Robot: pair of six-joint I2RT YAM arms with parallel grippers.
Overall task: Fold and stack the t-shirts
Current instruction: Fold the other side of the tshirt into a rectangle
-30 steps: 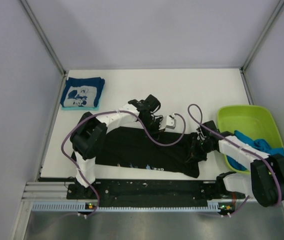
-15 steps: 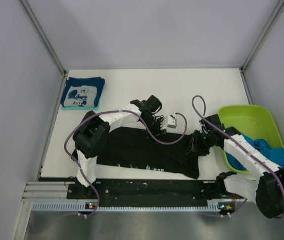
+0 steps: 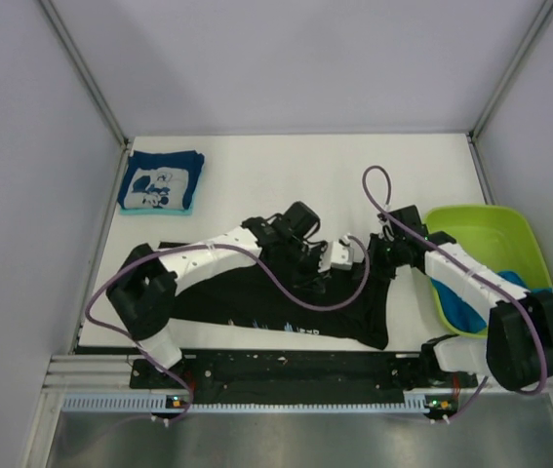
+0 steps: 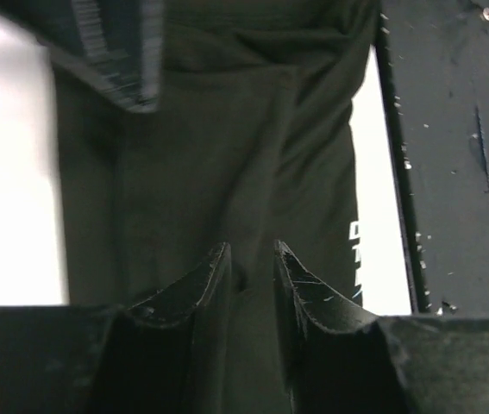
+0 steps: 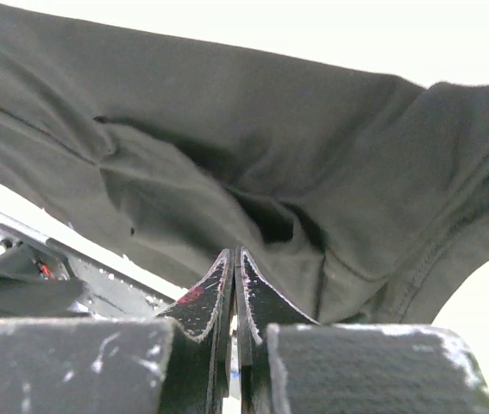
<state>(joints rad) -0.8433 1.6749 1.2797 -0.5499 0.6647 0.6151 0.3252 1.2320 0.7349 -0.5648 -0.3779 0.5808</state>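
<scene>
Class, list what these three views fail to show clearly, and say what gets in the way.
- Top view: the print on the black t-shirt is too small to read.
- Top view: the right arm covers part of the blue shirts in the green tub, so their number is unclear.
- Left wrist view: whether the left pincer pinches the shirt is lost in dark cloth.

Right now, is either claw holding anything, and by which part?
Only the right one appears to grip the large black cloth t-shirt: the left claw is slightly open above it, empty, and the right claw is shut on its far right edge.
</scene>
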